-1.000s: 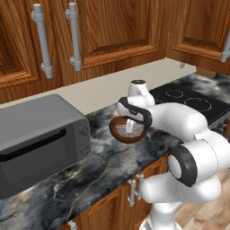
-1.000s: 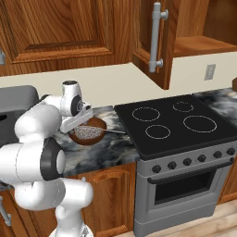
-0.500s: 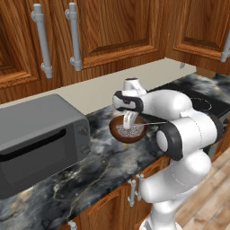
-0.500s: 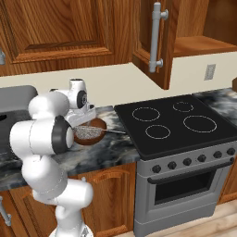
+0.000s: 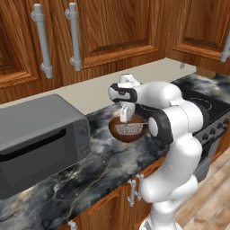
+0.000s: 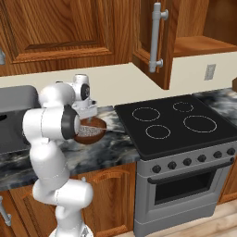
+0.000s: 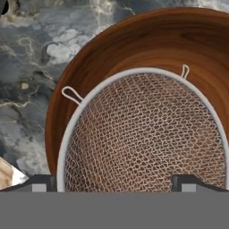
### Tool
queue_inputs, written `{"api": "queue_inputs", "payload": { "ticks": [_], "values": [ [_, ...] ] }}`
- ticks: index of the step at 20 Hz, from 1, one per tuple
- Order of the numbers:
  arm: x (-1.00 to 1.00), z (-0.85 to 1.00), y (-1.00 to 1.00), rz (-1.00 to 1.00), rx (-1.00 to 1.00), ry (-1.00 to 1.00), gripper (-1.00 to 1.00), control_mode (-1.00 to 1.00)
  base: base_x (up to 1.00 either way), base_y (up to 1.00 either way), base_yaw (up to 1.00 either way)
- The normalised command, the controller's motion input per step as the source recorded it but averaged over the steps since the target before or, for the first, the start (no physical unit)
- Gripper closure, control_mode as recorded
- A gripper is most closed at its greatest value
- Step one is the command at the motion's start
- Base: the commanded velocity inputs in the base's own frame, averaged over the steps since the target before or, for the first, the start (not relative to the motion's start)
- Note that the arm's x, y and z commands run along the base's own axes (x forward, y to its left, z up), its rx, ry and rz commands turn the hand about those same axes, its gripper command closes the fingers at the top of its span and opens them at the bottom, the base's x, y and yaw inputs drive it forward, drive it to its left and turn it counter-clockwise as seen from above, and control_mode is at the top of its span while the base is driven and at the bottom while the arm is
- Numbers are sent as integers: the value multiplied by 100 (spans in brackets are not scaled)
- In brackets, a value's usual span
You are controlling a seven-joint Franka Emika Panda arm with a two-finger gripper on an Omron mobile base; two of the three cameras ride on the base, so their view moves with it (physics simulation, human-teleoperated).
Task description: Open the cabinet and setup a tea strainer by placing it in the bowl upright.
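Bowl [image 5: 128,130] sits on the dark marble desk [image 5: 94,166], about mid-depth, nearer the stove [image 6: 178,122] end than the microwave [image 5: 38,139] end; front edge of desk well clear of it. Strainer [image 5: 129,129] is in the bowl w/ mesh basket upright, opening up; rim looks level w/ or just under bowl rim. In hand view the mesh [image 7: 147,138] fills most of the bowl [image 7: 89,76], two small wire loops on the rim touching the wood wall. Thin handle sticks out sideways over the bowl edge toward the stove, seen in left base view; in right base view it points toward the stove's near-left corner.

Pincer [image 5: 125,117] hangs straight above the bowl, tips pointing down just over the strainer rim. Jaws spread wide, one tip each side at bottom of hand view, strainer rim and mesh between them, no hold on the strainer.

Wall cupboard [image 6: 155,41]: right base view shows one door swung out toward the room, bar handle on its edge, bare shelf behind it. Left base view shows doors [image 5: 112,31] above the microwave shut, two grey bar handles side by side.
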Motion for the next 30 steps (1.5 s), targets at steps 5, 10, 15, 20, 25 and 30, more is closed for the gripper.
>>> {"api": "queue_inputs", "payload": {
  "ticks": [5,10,15,20,25,30],
  "values": [
    [-18,-26,8,5,0,5,-100,-100,0,0,0],
    [-43,-19,6,3,0,0,-100,-100,0,0,0],
    [-39,-5,0,1,0,0,-100,-100,0,0,0],
    [-3,-1,0,0,0,0,-100,-100,0,0,0],
    [0,-4,0,2,0,0,-100,-100,0,0,0],
    [0,0,0,4,0,0,100,-100,0,0,0]
  ]
}}
